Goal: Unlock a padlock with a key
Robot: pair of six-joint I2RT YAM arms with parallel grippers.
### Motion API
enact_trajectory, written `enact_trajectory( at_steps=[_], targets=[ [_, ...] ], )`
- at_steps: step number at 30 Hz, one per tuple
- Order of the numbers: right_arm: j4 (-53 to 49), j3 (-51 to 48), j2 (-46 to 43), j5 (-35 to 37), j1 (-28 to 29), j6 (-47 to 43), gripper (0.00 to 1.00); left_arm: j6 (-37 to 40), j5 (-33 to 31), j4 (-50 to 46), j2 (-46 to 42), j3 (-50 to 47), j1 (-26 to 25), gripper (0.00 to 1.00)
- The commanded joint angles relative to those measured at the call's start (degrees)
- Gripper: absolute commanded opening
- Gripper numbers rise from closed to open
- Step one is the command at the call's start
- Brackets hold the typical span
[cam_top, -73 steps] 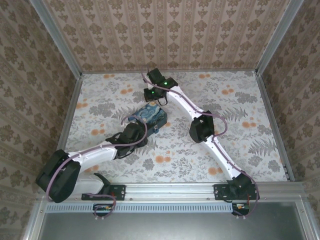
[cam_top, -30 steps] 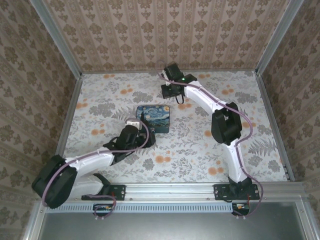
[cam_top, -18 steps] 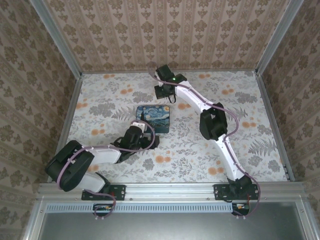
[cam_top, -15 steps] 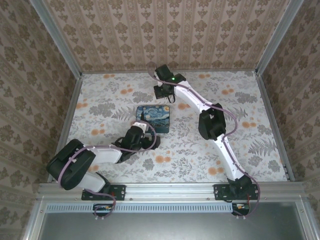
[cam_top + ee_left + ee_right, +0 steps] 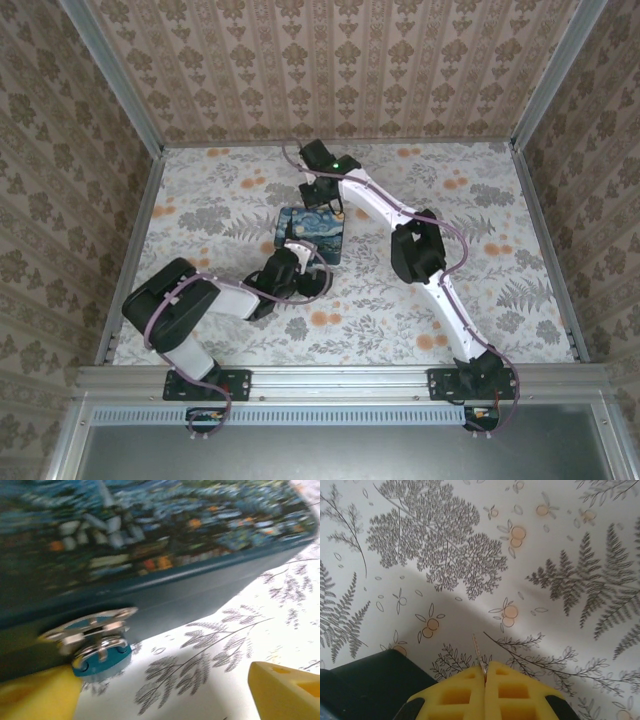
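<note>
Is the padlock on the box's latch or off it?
On: the teal padlock hangs at the silver latch on the side of the box. Locked or unlocked: cannot tell, the view is blurred.

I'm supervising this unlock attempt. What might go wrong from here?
The left claw stands open with one finger right beside the small padlock; closing may knock it instead of gripping. From the shut right claw only a thin sliver, seemingly the key, sticks out; it might twist or slip.

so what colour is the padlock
Teal-blue; the padlock shows best in the left wrist view.
</note>
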Motion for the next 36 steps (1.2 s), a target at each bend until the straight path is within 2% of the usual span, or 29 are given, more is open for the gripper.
enact_trajectory(
  at_steps=[1,3,8,10,12,16,27,29,32,34,36],
  targets=[
    [0.95,-4.03,-1.28,-0.94,0.25,-1.10,0.00,2.78,7.90,11.49,2.07,-1.69,0.98,0.74],
    [1.42,-5.01,-1.56,-0.85,0.25,-1.27,0.00,1.82,11.34,14.31,3.34,-1.63,2.25,0.67],
    [2.24,-6.98,-2.33,-0.64,0.34,-1.72,0.00,2.08,11.93,14.90,3.50,-2.05,2.82,0.73],
    [3.03,-8.25,-2.99,-0.74,0.34,-1.61,0.00,1.81,13.60,15.59,3.88,-2.07,3.09,0.73],
    [3.72,-9.08,-3.43,-0.88,0.32,-1.54,0.00,0.94,15.62,17.18,4.85,-1.78,3.48,0.61],
    [4.06,-9.22,-3.37,-0.94,0.52,-1.28,0.00,-0.54,16.86,17.36,6.31,-0.78,4.14,0.47],
    [4.89,-10.47,-3.58,-0.77,1.13,-0.93,0.00,-2.16,16.20,13.91,8.32,1.09,5.26,0.23],
    [5.12,-10.65,-3.80,-1.00,1.13,-0.84,0.00,-3.25,16.43,15.15,8.72,0.68,5.75,0.22],
    [5.47,-11.52,-3.98,-0.97,1.39,-0.84,0.00,-5.44,17.11,20.05,9.55,-0.39,6.21,0.39],
    [5.78,-12.17,-4.07,-1.05,1.48,-0.84,0.00,-6.09,18.54,22.30,10.27,-0.32,6.17,0.47],
    [5.87,-12.58,-4.27,-0.93,1.47,-0.80,0.00,-6.92,20.18,25.65,11.54,-0.57,6.15,0.51]
  ],
)
